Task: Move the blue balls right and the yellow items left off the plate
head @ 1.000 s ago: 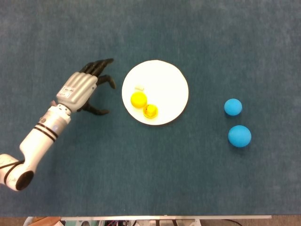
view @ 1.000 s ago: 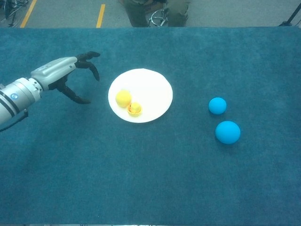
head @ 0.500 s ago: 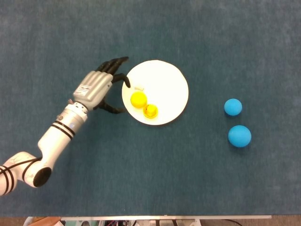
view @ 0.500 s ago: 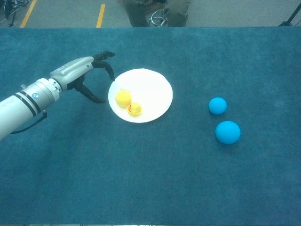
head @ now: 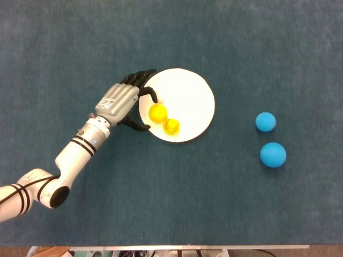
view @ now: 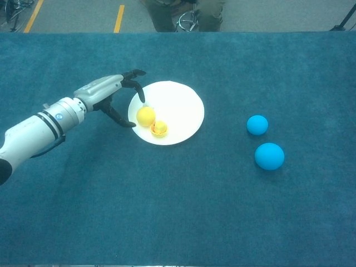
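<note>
A white plate (head: 190, 93) (view: 181, 105) lies mid-table. On its left part sit a yellow ball (head: 158, 113) (view: 146, 115) and a smaller yellow item (head: 171, 126) (view: 159, 129). My left hand (head: 124, 101) (view: 114, 93) hovers at the plate's left rim, open, its dark fingers spread around the yellow ball without gripping it. Two blue balls lie on the cloth to the right, a small one (head: 265, 121) (view: 257, 124) and a larger one (head: 273, 155) (view: 269, 156). My right hand is in neither view.
The table is covered in dark teal cloth (head: 161, 203). The chest view shows a floor with yellow lines and a chair base (view: 189, 16) beyond the table's far edge.
My left hand has moved right from open cloth to the plate's left rim, and its fingers now reach over the plate around the yellow ball. Nothing else has moved.
</note>
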Robot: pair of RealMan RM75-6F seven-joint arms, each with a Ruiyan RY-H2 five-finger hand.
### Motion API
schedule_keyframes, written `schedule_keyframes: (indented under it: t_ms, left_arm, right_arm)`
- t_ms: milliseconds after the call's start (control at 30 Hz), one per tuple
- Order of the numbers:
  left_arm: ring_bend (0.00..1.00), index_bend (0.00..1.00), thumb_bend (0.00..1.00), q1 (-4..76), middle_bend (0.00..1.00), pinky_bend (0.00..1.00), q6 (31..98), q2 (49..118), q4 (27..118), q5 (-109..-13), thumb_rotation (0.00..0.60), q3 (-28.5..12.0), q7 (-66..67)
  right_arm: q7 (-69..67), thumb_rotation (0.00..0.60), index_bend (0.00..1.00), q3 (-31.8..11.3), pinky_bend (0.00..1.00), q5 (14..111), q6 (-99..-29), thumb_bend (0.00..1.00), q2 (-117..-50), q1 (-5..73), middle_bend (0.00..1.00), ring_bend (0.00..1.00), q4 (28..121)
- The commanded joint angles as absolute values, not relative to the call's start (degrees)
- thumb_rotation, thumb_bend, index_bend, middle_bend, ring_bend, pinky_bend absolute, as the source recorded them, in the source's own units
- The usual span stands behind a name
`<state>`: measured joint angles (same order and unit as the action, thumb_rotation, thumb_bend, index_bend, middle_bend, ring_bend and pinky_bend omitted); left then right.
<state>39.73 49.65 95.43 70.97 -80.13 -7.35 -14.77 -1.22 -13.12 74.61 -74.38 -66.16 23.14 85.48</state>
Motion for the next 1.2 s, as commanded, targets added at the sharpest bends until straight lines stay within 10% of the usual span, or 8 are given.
schedule_keyframes:
  t_ms: [33, 1200]
  left_arm:
    - [0.0, 0.4, 0.01, 40.2, 0.0, 0.08, 49.2, 95.8, 70.1, -79.8, 0.6, -7.4, -15.1]
    - [0.0, 0.42, 0.01, 43.2, 0.0, 0.08, 47.1, 99.4, 64.5, -80.4, 0.6, -6.1, -19.0]
  right_arm:
    - [-1.5, 0.6, 0.31, -13.1, 0.04, 74.5, -74.2, 0.0, -66.4, 23.1, 0.16, 0.02, 85.2]
    - [-2.9, 0.6, 0.31, -13.4, 0.04, 74.5, -73.7, 0.0, -67.4, 22.1, 0.16, 0.02, 83.7]
